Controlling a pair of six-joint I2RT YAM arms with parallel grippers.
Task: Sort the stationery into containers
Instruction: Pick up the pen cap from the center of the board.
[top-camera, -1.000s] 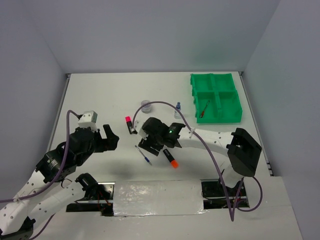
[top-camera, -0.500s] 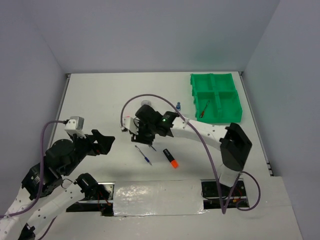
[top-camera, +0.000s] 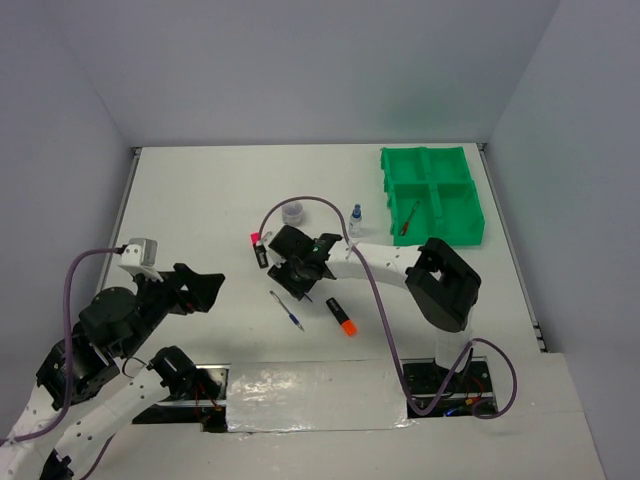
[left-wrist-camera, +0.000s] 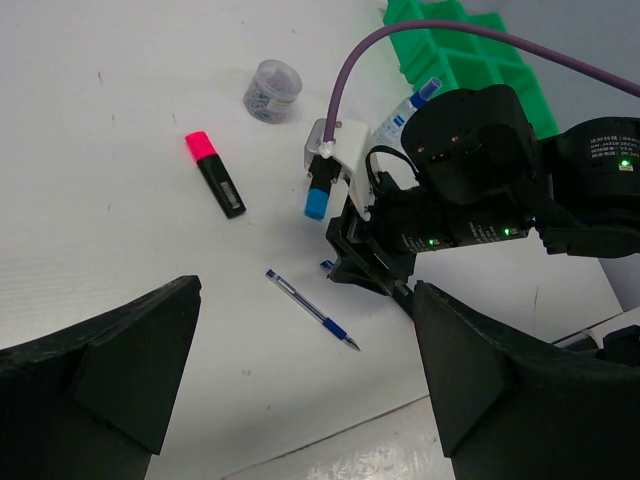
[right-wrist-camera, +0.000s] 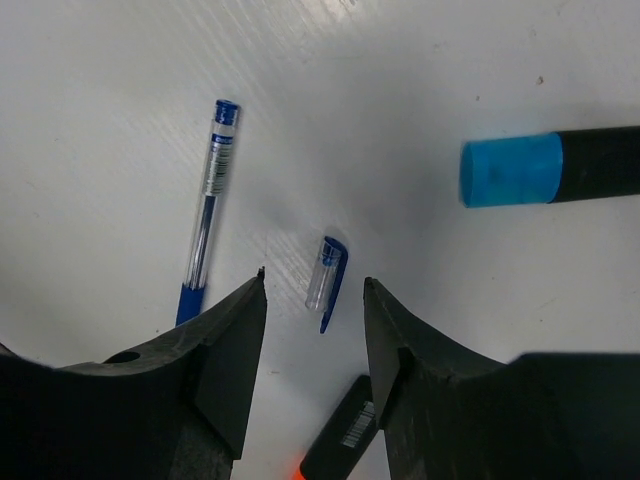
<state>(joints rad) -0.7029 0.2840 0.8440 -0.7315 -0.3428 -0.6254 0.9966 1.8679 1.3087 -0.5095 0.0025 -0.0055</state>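
Blue pen cap (right-wrist-camera: 327, 270) under spread right end effector (right-wrist-camera: 312, 292); mostly hidden in overhead view.

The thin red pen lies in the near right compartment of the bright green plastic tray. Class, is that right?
No. The thin red pen lies in the near left compartment of the bright green plastic tray, not the near right one; the top external view shows it.
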